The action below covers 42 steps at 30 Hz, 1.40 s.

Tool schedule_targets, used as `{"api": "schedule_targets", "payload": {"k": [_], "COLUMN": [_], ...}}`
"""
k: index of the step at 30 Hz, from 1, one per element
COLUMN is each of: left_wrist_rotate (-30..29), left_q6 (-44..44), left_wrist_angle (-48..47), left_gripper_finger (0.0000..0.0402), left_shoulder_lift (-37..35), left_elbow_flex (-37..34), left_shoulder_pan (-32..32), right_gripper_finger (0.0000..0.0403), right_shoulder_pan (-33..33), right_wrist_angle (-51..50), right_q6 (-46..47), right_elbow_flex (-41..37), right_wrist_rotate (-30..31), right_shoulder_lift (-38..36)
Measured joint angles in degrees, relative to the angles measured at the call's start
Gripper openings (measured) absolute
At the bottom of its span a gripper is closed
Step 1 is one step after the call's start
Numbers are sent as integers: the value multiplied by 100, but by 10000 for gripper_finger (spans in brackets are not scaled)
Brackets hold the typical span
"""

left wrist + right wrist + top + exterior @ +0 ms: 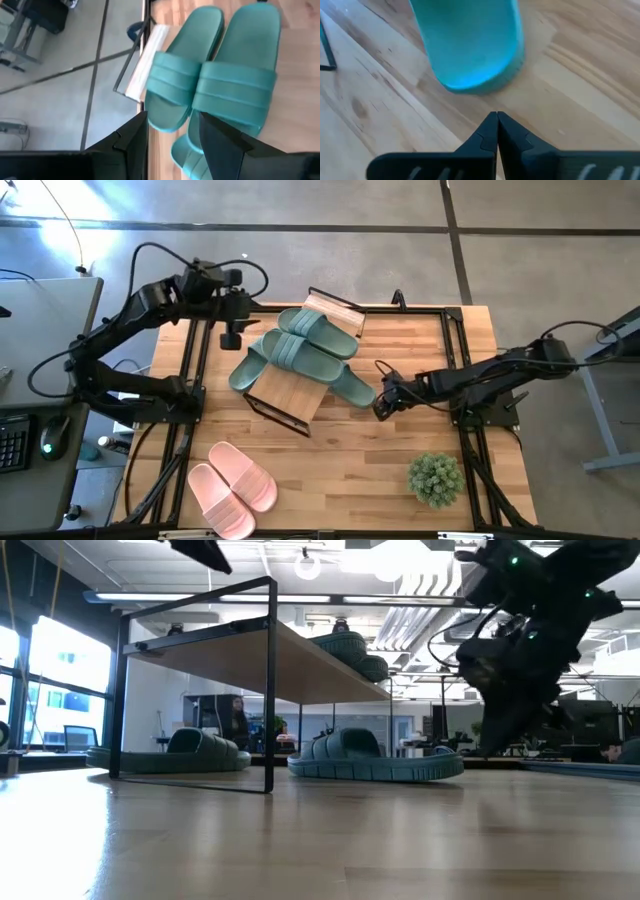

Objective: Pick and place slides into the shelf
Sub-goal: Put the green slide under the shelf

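Note:
The shelf [285, 390] stands mid-table, its bamboo top level. Two sage green slides [310, 342] lie side by side on its top [215, 75]. A third green slide [245, 370] lies on the table at the shelf's left, and a fourth [352, 387] at its right [375, 762]. The pale pink pair [232, 485] rests near the near-left corner. My left gripper [230, 338] hovers open above the shelf's far-left side [172, 132]. My right gripper [380, 406] is shut, low over the table, just short of the fourth slide's end [470, 50].
A small potted plant [435, 477] stands near the near-right corner. Black frame rails [455, 350] run along the table's left and right sides. Bare wood lies between the shelf and the near edge [340, 470].

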Motion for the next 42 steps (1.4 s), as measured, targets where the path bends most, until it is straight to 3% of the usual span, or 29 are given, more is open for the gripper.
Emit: {"api": "schedule_targets", "payload": {"k": [8, 17, 24, 32, 42], "left_wrist_rotate": [152, 413, 827, 1086, 519], "left_q6": [47, 207, 684, 1579, 1868], "left_wrist_angle": [-590, -1016, -1198, -1119, 92], "left_gripper_finger": [160, 160, 160, 160, 160], "left_shoulder_lift": [0, 0, 2, 4, 4], "left_elbow_flex": [-2, -36, -652, -1551, -2729], "left_shoulder_pan": [528, 1241, 1619, 1606, 1605], "right_gripper_finger": [0, 0, 0, 0, 0], "right_shoulder_pan": [-141, -525, -693, -527, -411], "right_wrist_angle": [945, 1599, 1664, 1561, 1197], "right_q6": [34, -140, -386, -612, -1006], "right_elbow_flex": [-4, -2, -2, -2, -2], "right_wrist_rotate": [144, 190, 55, -205, -70], "right_shoulder_lift": [710, 894, 882, 356, -551]}}
